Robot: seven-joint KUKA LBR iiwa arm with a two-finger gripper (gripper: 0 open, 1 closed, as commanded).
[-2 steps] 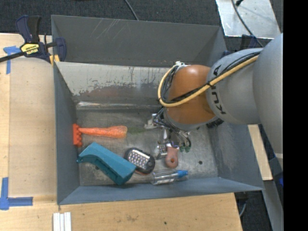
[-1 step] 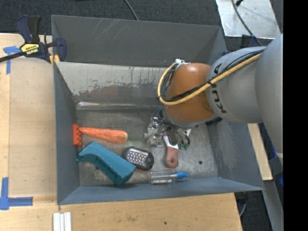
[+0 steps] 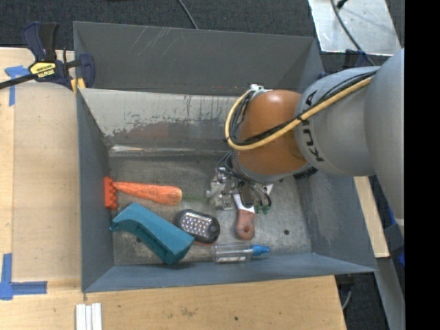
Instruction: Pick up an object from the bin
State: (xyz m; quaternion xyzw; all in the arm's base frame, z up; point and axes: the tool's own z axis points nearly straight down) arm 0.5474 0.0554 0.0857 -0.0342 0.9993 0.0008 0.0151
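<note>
Robot gripper [image 3: 237,196] low in a grey bin [image 3: 93,184], directly above a stubby reddish-brown piece [image 3: 244,225].
Whether it is open or closed cannot be told. A black oval object [image 3: 197,225] lies just left of that piece; an off-centre closing could push the piece away.

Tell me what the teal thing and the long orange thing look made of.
The teal thing looks like hard plastic: smooth, even colour, soft sheen. The long orange thing may be rubber or foam: matt, slightly mottled surface; the look leaves it open.

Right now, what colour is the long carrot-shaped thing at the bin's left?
The carrot-shaped thing is orange; camera view.
</note>
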